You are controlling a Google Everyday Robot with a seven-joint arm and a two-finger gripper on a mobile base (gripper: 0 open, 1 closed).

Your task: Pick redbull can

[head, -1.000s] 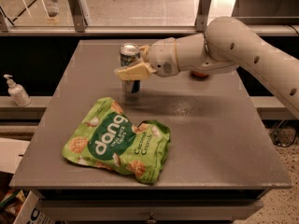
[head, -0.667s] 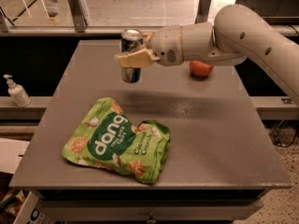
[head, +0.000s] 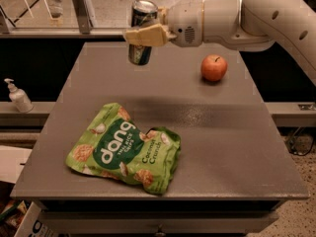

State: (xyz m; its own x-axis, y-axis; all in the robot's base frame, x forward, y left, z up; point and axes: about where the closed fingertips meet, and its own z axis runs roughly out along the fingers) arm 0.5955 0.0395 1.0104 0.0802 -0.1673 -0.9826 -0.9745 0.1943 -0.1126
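Grey table (head: 237, 132) sits under the redbull can (head: 140, 54), which looks lifted off it, up over the far left part and standing straight. I see my gripper (head: 138, 36) squeezed tight around the can's middle, reaching in from the right. A red apple (head: 214, 67) rests to the right, and a green chip bag (head: 123, 149) lies nearer me

Grey table (head: 222, 132). Green Dang chip bag (head: 123, 149) lies flat at 7 o'clock from table centre. Red apple (head: 214, 67) at 1 o'clock, well apart from the bag. White pump bottle (head: 19, 97) off-table on a ledge, 9 o'clock. Gripper (head: 143, 33) above far edge, 11 o'clock.
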